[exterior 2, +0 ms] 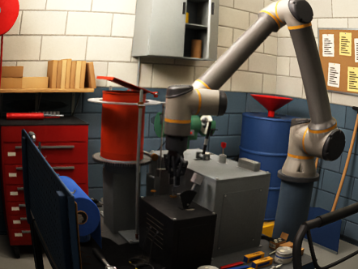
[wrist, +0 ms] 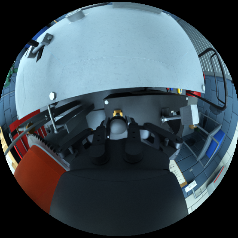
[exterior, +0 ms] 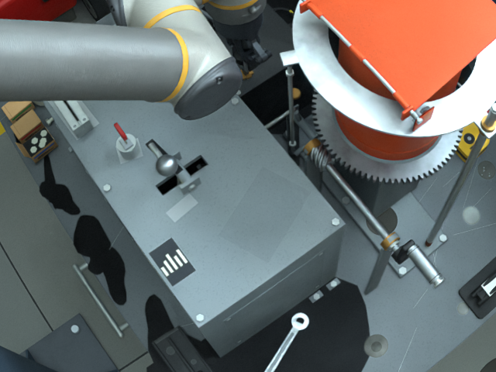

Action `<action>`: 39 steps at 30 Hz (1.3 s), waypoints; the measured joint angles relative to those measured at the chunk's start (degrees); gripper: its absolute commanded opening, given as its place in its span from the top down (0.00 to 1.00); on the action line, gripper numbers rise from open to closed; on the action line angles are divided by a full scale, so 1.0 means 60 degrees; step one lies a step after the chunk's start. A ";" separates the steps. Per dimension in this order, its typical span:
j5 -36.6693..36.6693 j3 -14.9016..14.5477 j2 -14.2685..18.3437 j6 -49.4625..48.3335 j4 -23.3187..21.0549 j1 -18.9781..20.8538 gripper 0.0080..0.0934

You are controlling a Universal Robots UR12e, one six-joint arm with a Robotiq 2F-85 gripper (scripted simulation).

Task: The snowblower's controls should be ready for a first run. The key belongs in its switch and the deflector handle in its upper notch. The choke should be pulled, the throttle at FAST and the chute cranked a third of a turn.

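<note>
At the far end of the grey control box (exterior: 208, 208), beside the orange chute (exterior: 394, 76), a round pale choke knob (wrist: 117, 127) with a yellow collar sits between my fingers. On the box top stand a ball-ended lever (exterior: 166, 164) in its cross-shaped slot and a red toggle (exterior: 120, 132). The chute's crank handle (exterior: 424, 262) lies at the end of the worm shaft, away from me. A thin deflector rod (exterior: 456, 188) leans up to the chute ring. My gripper (wrist: 117, 128) is closed on the choke knob.
A black engine housing (exterior 2: 178, 231) stands below the gripper. A wrench (exterior: 288, 340) lies on the dark floor patch in front of the box. The chute's gear ring (exterior: 360, 160) and a vertical rod (exterior: 290, 108) stand close to my wrist.
</note>
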 measured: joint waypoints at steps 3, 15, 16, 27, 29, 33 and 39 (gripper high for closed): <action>0.0000 0.0001 0.0002 0.0000 0.0000 0.0000 0.61; 0.0000 0.0000 -0.0001 0.0000 0.0000 0.0000 0.41; 0.0000 0.0000 -0.0001 0.0000 0.0000 0.0000 0.41; 0.0000 -0.0004 -0.0014 0.0000 0.0021 0.0000 0.41; 0.0000 -0.0011 -0.0033 0.0000 0.0048 0.0000 0.41; 0.0000 -0.0036 -0.0099 0.0000 0.0142 0.0000 0.41; 0.0000 -0.0104 -0.0261 0.0000 0.0370 0.0000 0.41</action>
